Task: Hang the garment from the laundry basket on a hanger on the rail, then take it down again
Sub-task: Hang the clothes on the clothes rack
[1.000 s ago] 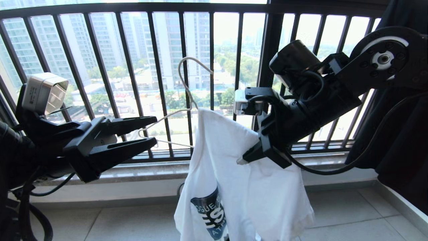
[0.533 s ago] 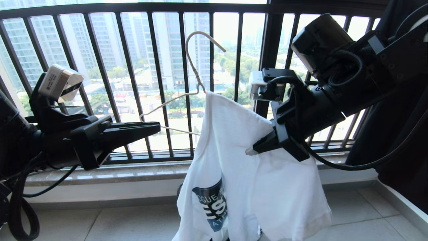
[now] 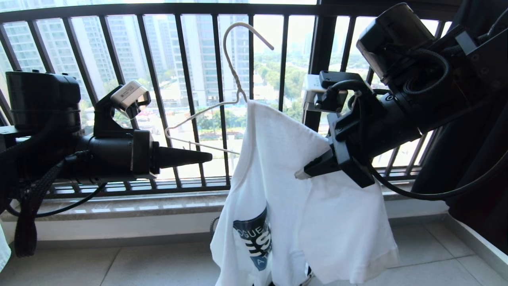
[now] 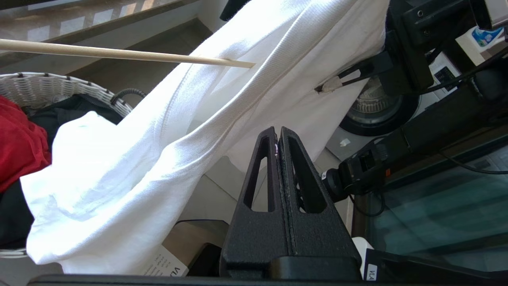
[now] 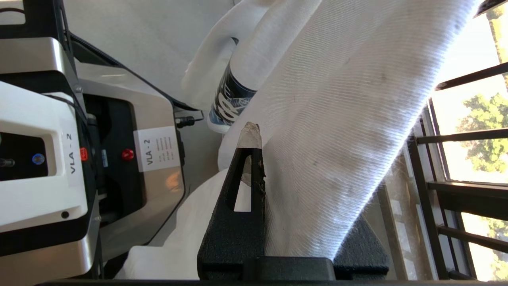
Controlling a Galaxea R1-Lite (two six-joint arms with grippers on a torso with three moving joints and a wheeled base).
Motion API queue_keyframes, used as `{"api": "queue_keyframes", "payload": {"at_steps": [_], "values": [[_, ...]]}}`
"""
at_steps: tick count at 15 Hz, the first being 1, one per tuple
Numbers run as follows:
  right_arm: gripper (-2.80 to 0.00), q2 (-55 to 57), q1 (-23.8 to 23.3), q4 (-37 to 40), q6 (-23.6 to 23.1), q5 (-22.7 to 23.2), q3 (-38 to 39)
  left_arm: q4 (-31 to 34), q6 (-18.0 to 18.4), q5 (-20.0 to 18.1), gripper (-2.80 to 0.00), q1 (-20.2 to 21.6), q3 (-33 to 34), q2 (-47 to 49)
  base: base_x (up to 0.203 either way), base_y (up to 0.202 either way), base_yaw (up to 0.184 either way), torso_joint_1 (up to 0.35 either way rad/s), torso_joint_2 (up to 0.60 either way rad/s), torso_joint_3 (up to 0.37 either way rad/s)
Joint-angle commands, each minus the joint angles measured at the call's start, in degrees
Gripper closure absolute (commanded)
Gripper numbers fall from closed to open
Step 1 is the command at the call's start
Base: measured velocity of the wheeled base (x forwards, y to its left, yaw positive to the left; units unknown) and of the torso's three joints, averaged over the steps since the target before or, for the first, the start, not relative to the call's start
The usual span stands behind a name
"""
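Observation:
The white garment (image 3: 301, 206) with a dark blue chest print (image 3: 256, 242) hangs over the right half of the cream wire hanger (image 3: 234, 85), whose hook points up in front of the balcony bars. My right gripper (image 3: 301, 173) is shut on the garment at its right shoulder; cloth hides one finger in the right wrist view. My left gripper (image 3: 206, 157) is shut on nothing, level, its tip just below the hanger's bare left end. The laundry basket (image 4: 47, 85) sits below, with the garment's hem (image 4: 99, 190) trailing over it. The rail is out of view.
The dark barred balcony railing (image 3: 190, 99) and a stone sill (image 3: 119, 202) stand right behind the hanger. A dark curtain (image 3: 476, 167) hangs at the far right. Red cloth (image 4: 16, 147) lies in the basket. My own base (image 5: 39, 159) stands beside the tiled floor (image 3: 416, 254).
My left gripper has shut, rolled at the wrist and pushed right toward the hanger. My right arm has lifted the hanger and garment higher and slightly right.

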Motion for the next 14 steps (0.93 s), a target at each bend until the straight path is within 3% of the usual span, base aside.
{"api": "queue_keyframes", "payload": {"at_steps": [1,3,4,14], "values": [[0.00,0.7,-0.1,0.3,-0.3,-0.2,0.0,0.0,-0.2,0.4,0.00,-1.0,-0.7,4.6,0.000,0.000,0.000,0.000,0.00,0.000],[0.00,1.0,-0.4,0.2,-0.3,-0.6,0.0,-0.1,-0.2,3.5,0.00,-1.1,-1.6,7.4,0.000,0.000,0.000,0.000,0.00,0.000],[0.00,1.0,-0.4,0.2,-0.3,-0.6,-0.1,-0.1,-0.1,5.1,-2.80,-1.1,-1.8,8.8,0.000,0.000,0.000,0.000,0.00,0.000],[0.00,-0.6,-1.0,0.4,-0.3,-0.7,-0.2,0.0,2.2,9.8,-2.80,-1.6,-3.1,16.3,0.000,0.000,0.000,0.000,0.00,0.000]]}}
